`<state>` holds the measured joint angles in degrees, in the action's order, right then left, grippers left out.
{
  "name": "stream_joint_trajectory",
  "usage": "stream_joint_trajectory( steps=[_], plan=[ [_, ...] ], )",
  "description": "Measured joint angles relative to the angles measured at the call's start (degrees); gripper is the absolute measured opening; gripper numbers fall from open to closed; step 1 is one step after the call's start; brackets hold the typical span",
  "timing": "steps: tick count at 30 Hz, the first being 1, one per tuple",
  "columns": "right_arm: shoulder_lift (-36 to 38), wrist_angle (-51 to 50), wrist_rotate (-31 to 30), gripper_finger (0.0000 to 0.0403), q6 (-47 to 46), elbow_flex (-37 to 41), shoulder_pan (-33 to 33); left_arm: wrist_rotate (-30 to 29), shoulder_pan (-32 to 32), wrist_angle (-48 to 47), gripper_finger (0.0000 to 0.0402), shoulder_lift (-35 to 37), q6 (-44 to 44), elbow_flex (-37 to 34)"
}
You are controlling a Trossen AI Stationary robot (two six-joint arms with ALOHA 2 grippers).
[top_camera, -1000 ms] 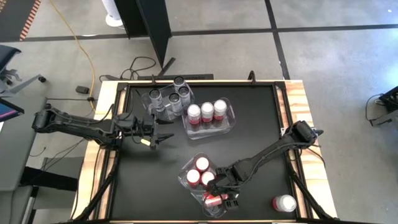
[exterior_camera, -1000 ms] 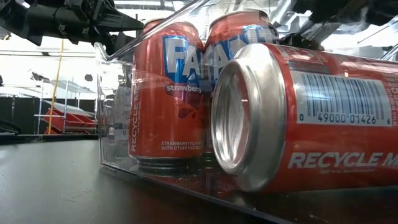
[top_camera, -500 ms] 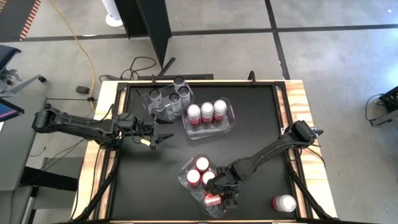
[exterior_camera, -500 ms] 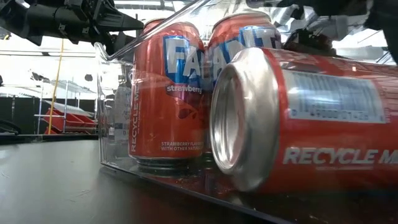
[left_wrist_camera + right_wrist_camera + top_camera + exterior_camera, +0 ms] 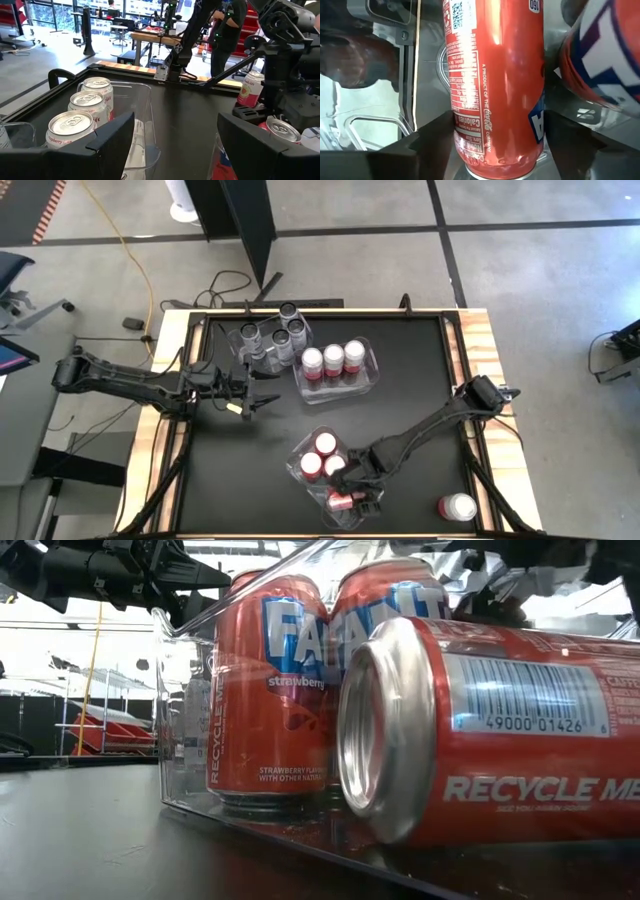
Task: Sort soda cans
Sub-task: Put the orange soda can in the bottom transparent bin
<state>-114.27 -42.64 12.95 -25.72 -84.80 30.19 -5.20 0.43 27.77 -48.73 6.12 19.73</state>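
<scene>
A red soda can (image 5: 500,730) lies on its side in the clear near bin (image 5: 300,470), in front of two upright red Fanta cans (image 5: 270,690). My right gripper (image 5: 358,498) stands over the lying can (image 5: 495,75) and is shut on it. My left gripper (image 5: 265,395) hovers open over the table's left half, beside the far bin of three red-and-white cans (image 5: 82,107). Several grey cans (image 5: 272,338) stand in the far-left bin. One pale can (image 5: 457,506) stands alone at the near right corner. My right gripper pinches the lying can's body (image 5: 470,125) between its two fingers (image 5: 432,137), one on each side of the cylinder near its end rim. The fingers come down from above. The can lies level, low in the bin; whether it rests on the floor I cannot tell.
The near bin's clear wall (image 5: 185,720) rises close around the cans. An upright can (image 5: 600,60) stands right beside the held one. Bare black table (image 5: 400,395) lies between the far bins and the near bin. People and workbenches (image 5: 220,30) show beyond the table.
The lying can has turned and shifted slightly toward the table's left in my right gripper's hold; its barcode sits further left than before. The left arm has kept still.
</scene>
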Motion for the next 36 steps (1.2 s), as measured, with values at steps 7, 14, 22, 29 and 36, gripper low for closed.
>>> stream_joint_trajectory(
  steps=[7,14,22,29,36],
  plan=[
    [-1.2,-1.6,1.2,0.0381,0.3,-0.5,1.1,0.0,0.0,0.0,0.0281,0.0,0.1,0.0],
    [-1.2,-0.5,-0.6,0.0387,-0.5,0.1,1.4,0.0,0.0,0.1,0.0281,0.0,-0.3,0.0],
    [-1.0,2.5,-2.2,0.0374,-1.5,2.4,1.2,0.0,0.0,0.2,0.0281,0.0,-0.3,0.0],
    [-1.2,2.8,-5.6,0.0355,-7.2,1.9,-0.8,0.0,0.0,0.2,0.0281,0.0,-0.5,0.0],
    [-1.2,6.4,-6.1,0.0350,-20.8,1.6,-1.7,0.0,0.0,0.2,0.0281,0.0,-0.5,0.0]
  ],
)
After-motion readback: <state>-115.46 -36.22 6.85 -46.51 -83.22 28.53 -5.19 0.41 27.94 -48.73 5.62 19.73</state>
